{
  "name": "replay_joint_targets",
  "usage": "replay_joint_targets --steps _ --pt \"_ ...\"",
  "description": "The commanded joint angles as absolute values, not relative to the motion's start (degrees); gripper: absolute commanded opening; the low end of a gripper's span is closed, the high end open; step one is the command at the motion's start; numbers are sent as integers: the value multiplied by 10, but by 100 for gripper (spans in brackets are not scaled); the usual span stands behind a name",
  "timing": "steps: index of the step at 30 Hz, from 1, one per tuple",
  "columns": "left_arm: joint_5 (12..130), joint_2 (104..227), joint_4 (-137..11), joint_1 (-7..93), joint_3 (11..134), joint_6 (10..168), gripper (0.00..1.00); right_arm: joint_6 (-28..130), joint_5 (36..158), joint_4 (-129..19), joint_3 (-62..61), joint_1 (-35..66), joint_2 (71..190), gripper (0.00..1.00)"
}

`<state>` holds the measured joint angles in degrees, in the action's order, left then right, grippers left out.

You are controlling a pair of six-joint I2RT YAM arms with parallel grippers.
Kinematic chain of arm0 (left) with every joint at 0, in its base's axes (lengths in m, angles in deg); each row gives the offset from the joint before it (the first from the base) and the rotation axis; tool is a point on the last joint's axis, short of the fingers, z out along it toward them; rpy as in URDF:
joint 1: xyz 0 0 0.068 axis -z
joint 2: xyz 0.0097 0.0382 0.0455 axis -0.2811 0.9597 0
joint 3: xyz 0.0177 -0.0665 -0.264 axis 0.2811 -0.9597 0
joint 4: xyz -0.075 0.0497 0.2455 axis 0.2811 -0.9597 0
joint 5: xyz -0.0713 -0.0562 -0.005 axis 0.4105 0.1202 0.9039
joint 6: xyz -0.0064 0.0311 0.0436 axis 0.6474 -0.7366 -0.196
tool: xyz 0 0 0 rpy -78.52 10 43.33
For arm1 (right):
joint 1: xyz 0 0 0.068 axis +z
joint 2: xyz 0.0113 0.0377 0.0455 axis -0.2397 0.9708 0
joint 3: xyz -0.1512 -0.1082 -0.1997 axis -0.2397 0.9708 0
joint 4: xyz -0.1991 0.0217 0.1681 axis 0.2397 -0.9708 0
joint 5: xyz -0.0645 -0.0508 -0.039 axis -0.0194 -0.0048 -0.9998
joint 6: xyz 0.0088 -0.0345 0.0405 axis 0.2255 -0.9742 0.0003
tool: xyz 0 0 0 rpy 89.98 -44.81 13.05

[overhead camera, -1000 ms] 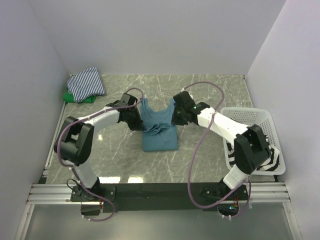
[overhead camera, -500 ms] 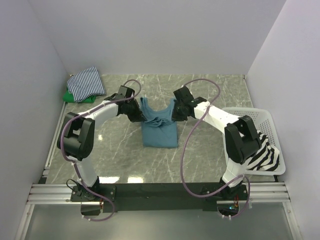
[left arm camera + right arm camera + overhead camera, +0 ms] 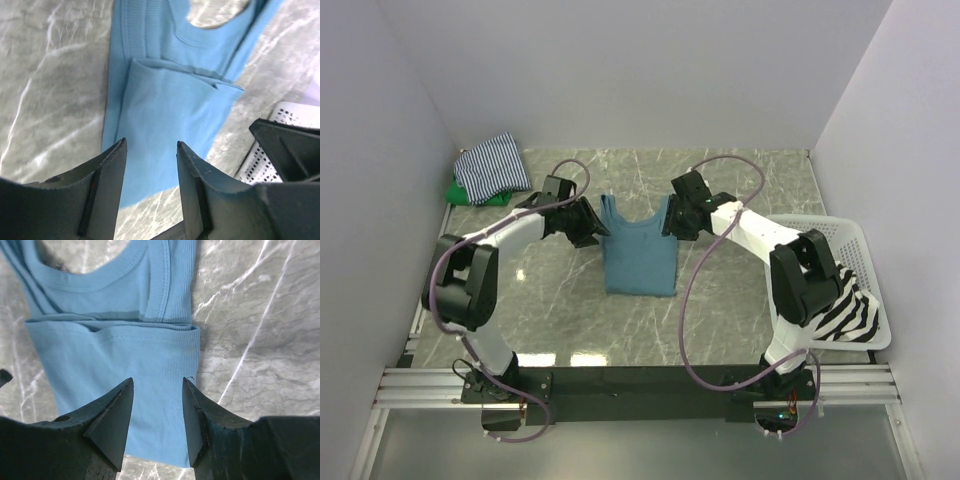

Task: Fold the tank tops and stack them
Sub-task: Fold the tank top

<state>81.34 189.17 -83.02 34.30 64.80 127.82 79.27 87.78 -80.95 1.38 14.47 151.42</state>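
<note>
A: Which way is the teal-blue tank top [image 3: 639,255] lying?

B: Long axis runs near to far on the table [image 3: 720,310]. The straps and neckline point at the back wall, and the straight folded end points toward the arm bases. A lower layer is doubled up over the body, with its edge lying just short of the neckline.

A: And the arms?

B: Both reach in from the sides, elbows pushed outward and forearms angled toward the middle. The right elbow hangs over the white basket [image 3: 810,228]. The left gripper [image 3: 588,222] sits just beside the top's left strap corner, the right gripper [image 3: 676,218] just beside the right one.

A: Are they holding anything?

B: No. Both wrist views show the fingers spread, with cloth showing through the gap but nothing pinched. The tips are clear of the fabric.

A: Where are the other tops?

B: The navy-white striped top [image 3: 492,165] lies over the green top [image 3: 460,192] in the far left corner. The black-white striped top [image 3: 845,315] is in the basket, at its near end.
</note>
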Motion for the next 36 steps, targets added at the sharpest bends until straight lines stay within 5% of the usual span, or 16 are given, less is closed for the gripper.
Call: replay_joint_targets --steps 1,15,36 --pt "794 1826 -816 341 624 1270 49 780 856 -787 6 143 1452 51" --pt "736 1777 -817 449 496 1298 46 790 858 -759 115 165 1435 50" --pt "701 1764 -798 476 431 1337 51 896 883 -692 315 247 1344 52"
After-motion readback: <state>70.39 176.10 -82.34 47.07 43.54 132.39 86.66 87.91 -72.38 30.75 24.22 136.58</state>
